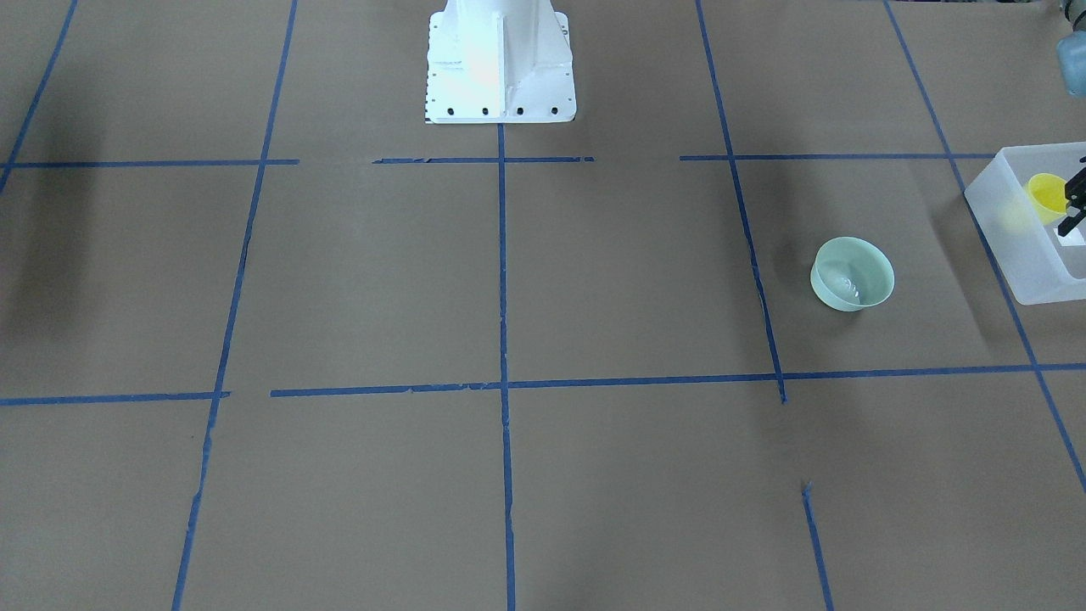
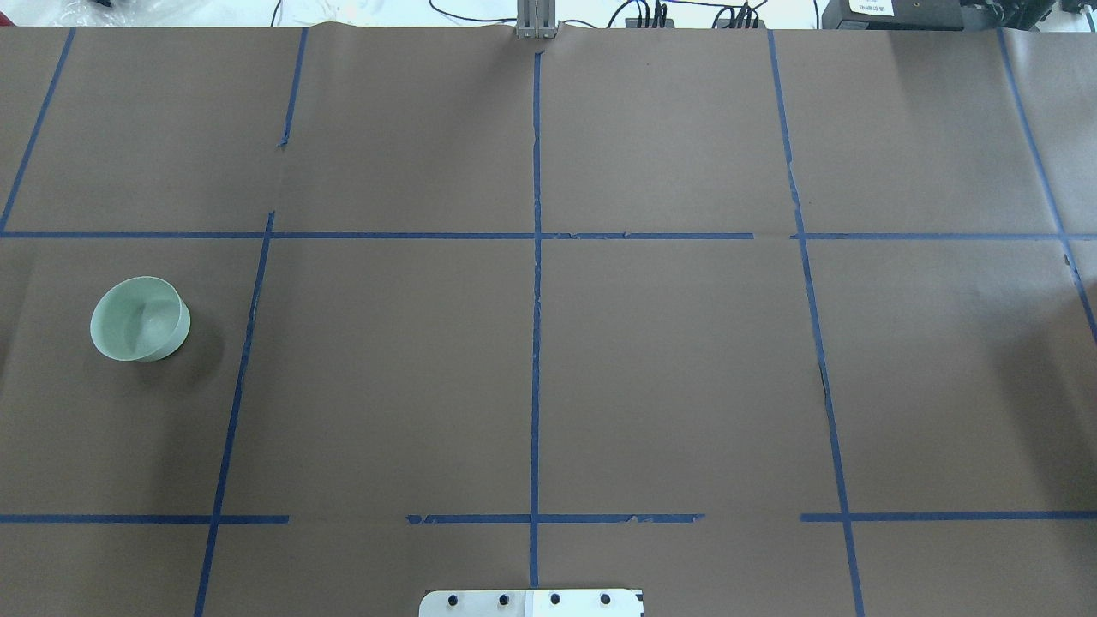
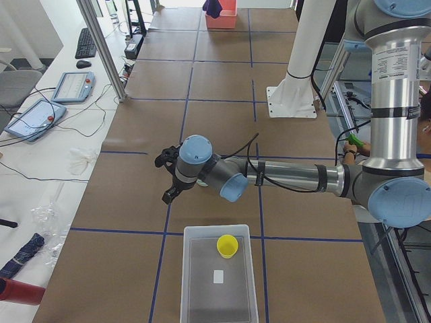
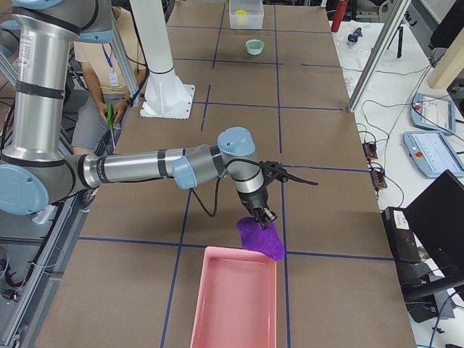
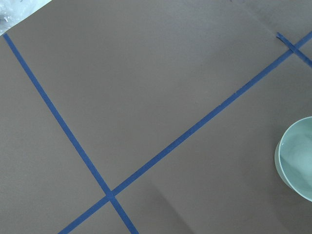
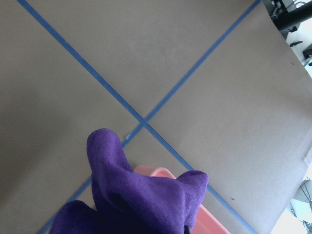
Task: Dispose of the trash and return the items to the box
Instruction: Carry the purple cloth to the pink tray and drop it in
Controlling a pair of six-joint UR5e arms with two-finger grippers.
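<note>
**Cup boxed, bowl left to go**

The yellow cup (image 3: 227,245) sits inside the box (image 3: 190,289), at the end nearest the table's middle; the mint bowl (image 1: 852,273) stands upright on the brown paper, near the box but apart from it. By my reading you are halfway through the returning, and the bowl is what remains.

Your left gripper (image 3: 166,180) hangs over the table just past the box's inner end; its wrist camera catches the bowl's rim at the right edge of its view and shows no fingers, but the jaws stand open.

At the other end of the table, your right gripper (image 4: 267,216) holds the purple cloth (image 4: 261,239), which hangs just above the far edge of the pink tray (image 4: 233,304) and is not inside it; the disposal looks under way, not finished. The jaws are closed on the cloth.

For room, you have bare paper on every side of the bowl; the white pedestal (image 1: 501,64) is well apart from it. The box's low walls are the only edge to clear on the short run in, and the box sits close to the table's end, so mind overshoot there.
</note>
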